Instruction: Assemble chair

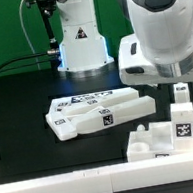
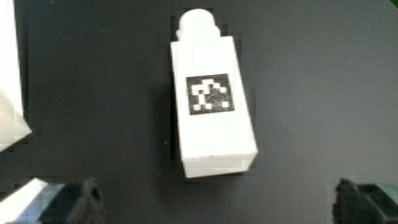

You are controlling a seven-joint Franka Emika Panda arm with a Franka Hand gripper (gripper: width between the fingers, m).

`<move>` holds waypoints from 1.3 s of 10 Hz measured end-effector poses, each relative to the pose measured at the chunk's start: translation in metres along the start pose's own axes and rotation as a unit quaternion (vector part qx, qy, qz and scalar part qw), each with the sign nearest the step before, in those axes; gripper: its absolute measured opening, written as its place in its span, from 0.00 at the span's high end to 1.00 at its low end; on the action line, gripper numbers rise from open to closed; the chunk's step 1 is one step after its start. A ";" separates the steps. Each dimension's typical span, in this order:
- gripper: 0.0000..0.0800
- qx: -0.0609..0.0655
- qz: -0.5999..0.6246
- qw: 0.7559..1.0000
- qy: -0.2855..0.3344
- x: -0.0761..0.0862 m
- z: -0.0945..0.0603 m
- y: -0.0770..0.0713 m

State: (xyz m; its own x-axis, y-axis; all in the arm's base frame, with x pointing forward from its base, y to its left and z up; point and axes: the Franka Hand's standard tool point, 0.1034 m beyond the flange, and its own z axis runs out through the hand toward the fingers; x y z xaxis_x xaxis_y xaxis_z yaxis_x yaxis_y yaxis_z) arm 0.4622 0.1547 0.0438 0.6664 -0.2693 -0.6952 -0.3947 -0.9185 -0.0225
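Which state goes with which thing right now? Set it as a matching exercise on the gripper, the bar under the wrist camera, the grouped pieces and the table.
1. gripper
2. white bar
3. cluster of chair pieces
4. table

A. black
B. open
C. grouped together, several tags showing
D. lying flat, one tag up, peg at one end

Pairs: 1-B, 2-D, 3-C, 4-A

Glossy white arm [image 1: 157, 29], dark claw [image 1: 182, 94]
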 end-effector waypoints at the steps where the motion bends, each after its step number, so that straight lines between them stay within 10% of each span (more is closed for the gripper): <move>1: 0.19 0.000 0.001 1.000 0.000 0.000 0.000 0.001; 5: 0.19 0.015 0.027 0.996 -0.089 -0.007 0.008 0.001; 9: 0.19 0.004 0.039 0.996 -0.084 0.001 0.006 -0.002; 13: 0.19 0.004 0.030 0.998 -0.059 0.008 0.039 -0.005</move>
State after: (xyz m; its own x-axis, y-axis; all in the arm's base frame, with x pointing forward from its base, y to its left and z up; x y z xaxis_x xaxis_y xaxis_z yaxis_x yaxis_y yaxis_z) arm 0.4452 0.1683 0.0105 0.5626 -0.2882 -0.7749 -0.4376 -0.8990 0.0167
